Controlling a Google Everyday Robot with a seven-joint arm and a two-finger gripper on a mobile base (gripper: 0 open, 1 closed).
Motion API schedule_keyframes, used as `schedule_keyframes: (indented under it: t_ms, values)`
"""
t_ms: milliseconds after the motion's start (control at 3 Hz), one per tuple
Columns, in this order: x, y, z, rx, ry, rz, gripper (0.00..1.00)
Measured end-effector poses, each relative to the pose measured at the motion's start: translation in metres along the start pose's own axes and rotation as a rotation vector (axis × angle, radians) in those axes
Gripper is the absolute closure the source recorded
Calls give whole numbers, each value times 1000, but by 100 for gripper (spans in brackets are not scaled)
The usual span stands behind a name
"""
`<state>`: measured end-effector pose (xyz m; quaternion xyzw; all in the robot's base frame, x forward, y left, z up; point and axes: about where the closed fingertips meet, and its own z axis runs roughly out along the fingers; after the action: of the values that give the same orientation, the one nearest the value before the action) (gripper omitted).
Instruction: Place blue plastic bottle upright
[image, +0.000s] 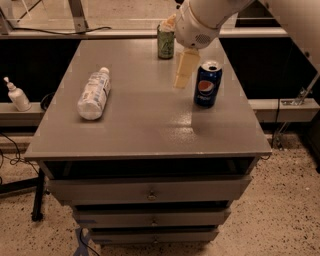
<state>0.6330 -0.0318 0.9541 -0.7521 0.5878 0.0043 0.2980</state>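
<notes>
The blue plastic bottle (94, 94) lies on its side on the left part of the grey tabletop (145, 125), with its white cap pointing toward the back. My gripper (182, 74) hangs from the white arm above the table's middle back, just left of the Pepsi can. It is well to the right of the bottle, does not touch it, and holds nothing that I can see.
A dark blue Pepsi can (207, 84) stands upright at the right. A green can (165, 42) stands at the back edge, partly behind the arm. A small white pump bottle (16, 95) stands on a ledge left of the table. Drawers are below the tabletop.
</notes>
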Motion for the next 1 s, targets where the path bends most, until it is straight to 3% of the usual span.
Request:
schedule_keyframes:
  t_ms: [667, 1000]
  values:
    - [-9, -49, 67, -36, 98, -317, 0]
    - [-31, -67, 104, -66, 85, -472, 0]
